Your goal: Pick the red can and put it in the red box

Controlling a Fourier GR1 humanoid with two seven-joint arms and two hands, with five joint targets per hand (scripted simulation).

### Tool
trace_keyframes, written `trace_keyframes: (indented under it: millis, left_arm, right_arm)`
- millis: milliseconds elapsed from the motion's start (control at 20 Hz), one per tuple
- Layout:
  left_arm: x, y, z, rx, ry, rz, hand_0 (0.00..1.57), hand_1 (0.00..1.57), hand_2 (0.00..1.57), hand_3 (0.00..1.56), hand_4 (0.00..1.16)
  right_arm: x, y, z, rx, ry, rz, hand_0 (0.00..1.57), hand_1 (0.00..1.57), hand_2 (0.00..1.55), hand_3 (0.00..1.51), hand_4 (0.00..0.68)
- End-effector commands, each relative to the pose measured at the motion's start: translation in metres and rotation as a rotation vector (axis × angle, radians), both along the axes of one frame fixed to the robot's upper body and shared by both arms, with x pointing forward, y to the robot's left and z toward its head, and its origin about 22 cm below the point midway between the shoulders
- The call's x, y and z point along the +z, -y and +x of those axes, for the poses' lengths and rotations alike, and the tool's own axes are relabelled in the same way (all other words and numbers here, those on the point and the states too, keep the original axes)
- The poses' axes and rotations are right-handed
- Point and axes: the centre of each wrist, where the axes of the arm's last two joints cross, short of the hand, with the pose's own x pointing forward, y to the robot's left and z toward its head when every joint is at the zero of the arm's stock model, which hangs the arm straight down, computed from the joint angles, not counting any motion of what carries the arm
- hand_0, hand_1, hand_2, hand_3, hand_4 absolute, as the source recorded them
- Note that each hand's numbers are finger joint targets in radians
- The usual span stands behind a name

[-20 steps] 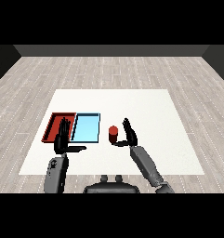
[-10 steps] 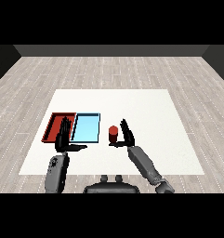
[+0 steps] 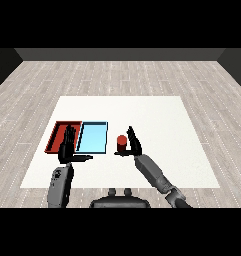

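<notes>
**Right hand closing in on the red can, tray still to come**

Head view: the white rectangular surface (image 3: pixel 157 115) fills the middle of the frame, set on a pale plank floor. Left of centre lie two shallow trays side by side, the red rectangular tray (image 3: pixel 57 134) on the outside and the light blue rectangular tray (image 3: pixel 94 138) touching it on the inner side. Just right of the blue tray, near the middle of the frame, the small red cylindrical can (image 3: pixel 121 143) stands upright on the surface, outside both trays.

The right hand (image 3: pixel 134 144) comes up from the lower right and sits just beside the can on its right. Its fingers rise beside the can and the thumb reaches left, low across the near side of the can's base; they look spread, not yet curled round it, so I read this hand as open. Whether any finger touches the can cannot be told.

The left hand (image 3: pixel 69 148) is raised in the lower left, in front of the red tray's near edge, fingers straight and upward, thumb out sideways, holding nothing.

As a judgement, the step in hand is the grasp. The next move calls for wrapping the fingers round the can, lifting it, and carrying it leftward across the blue tray to the red one.
</notes>
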Motion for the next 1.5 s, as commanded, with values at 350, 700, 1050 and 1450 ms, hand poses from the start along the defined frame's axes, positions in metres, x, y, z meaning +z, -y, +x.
trace_keyframes:
  millis: [350,700,1050,1450]
  left_arm:
    - [0.002,-0.001,-0.011,0.005,-0.001,0.008,0.00,0.00,0.00,0.00,0.00]
    - [-0.019,0.018,-0.018,0.012,-0.002,0.016,0.00,0.00,0.00,0.00,0.00]
    - [-0.009,0.012,-0.015,0.011,0.010,0.009,0.00,0.00,0.00,0.00,0.00]
    - [0.009,-0.003,-0.011,-0.001,-0.006,0.023,0.00,0.00,0.00,0.00,0.00]
  right_arm:
    - [-0.006,-0.018,-0.013,0.049,-0.005,0.047,0.00,0.00,0.00,0.00,0.000]
    - [0.002,-0.023,-0.004,0.056,-0.027,0.036,0.00,0.00,0.00,0.00,0.000]
    - [0.024,-0.029,0.018,0.017,-0.054,-0.050,0.00,0.00,0.00,0.00,0.000]
    - [0.016,-0.032,0.012,-0.126,-0.138,-0.168,1.57,1.57,1.51,1.46,0.584]
